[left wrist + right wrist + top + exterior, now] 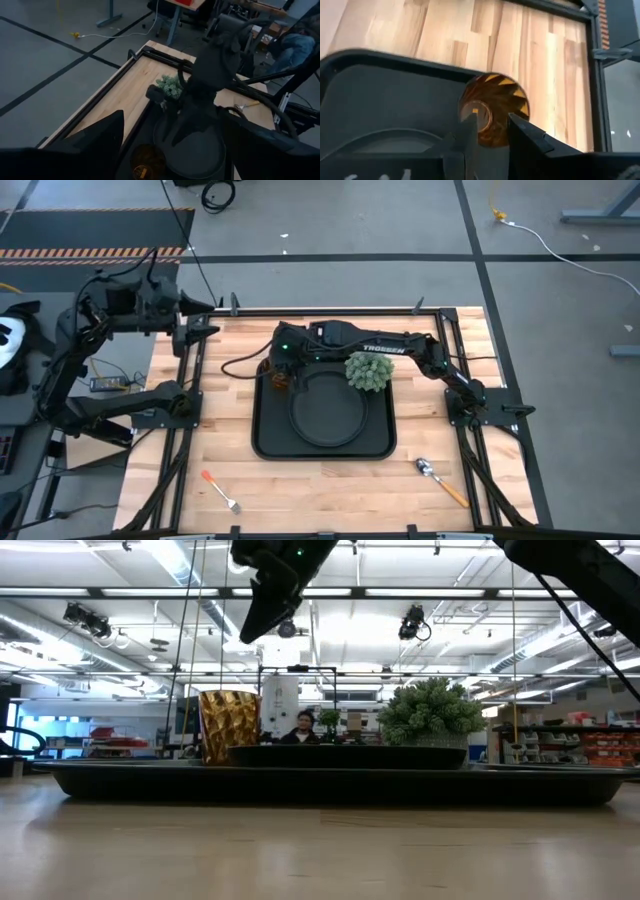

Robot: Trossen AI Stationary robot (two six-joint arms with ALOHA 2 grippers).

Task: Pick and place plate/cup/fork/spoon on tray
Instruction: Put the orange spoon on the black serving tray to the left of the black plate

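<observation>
Looking across the table from its near edge, we are seeing the fork [219,491] lying close to the near left corner and the spoon [440,481] toward the near right, both flat on the wood and well apart from the tray [268,442]. We are judging that these two are waiting because the bigger pieces go in first.

Farther in, the tray is sitting in the middle of the table with the plate [325,415] resting inside it, filling most of its floor. We are finding the cup [493,110] standing upright in the tray's far left corner, just beside the plate's rim, which is keeping it clear of the plate.

The right gripper [488,131] is hanging over that corner, reaching across from the right side of the table. In the right wrist view its fingers are standing slightly apart above the cup, not touching it; the level view is showing clear air between gripper and cup. We are reading this as a release already made, with the cup placed.

A green plant ball [368,370] is sitting at the tray's far edge. The left gripper [198,322] is waiting at the far left corner of the table; its fingers are apart.
</observation>
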